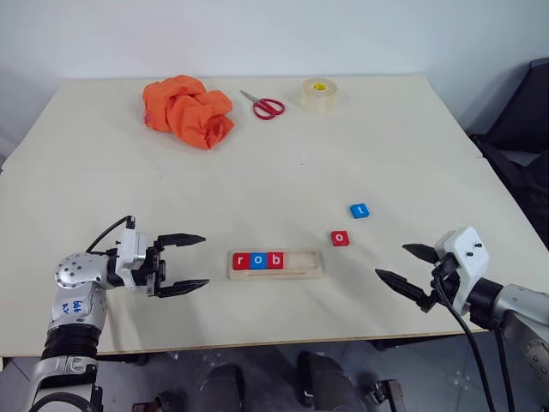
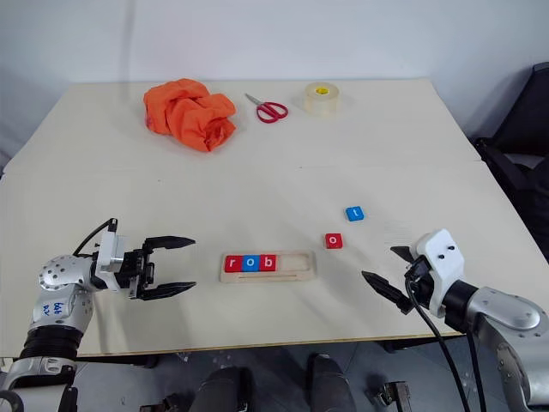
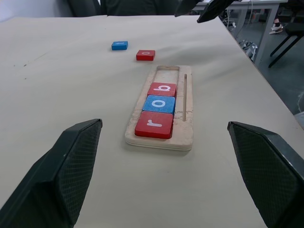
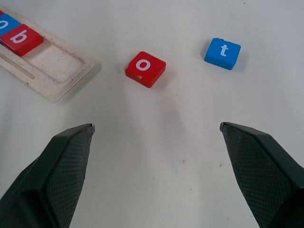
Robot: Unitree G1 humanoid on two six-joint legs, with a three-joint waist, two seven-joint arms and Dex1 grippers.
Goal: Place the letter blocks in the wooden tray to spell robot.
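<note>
So the wooden tray sits near the front edge of the table, about midway along it, and three blocks are already in it: a red r, a blue o and a red b, packed touching each other at the tray's left end, with the right half of the tray bare. The other two blocks are loose on the table, off past the tray's right end: a red o just beyond it and a blue t a bit further back and right. The left gripper hovers just left of the tray, fingers spread wide, holding nothing. The right gripper is near the front right edge, also wide apart and empty, aimed toward the loose blocks. Along the back edge there's a crumpled orange cloth, red-handled scissors and a roll of clear tape.
</note>
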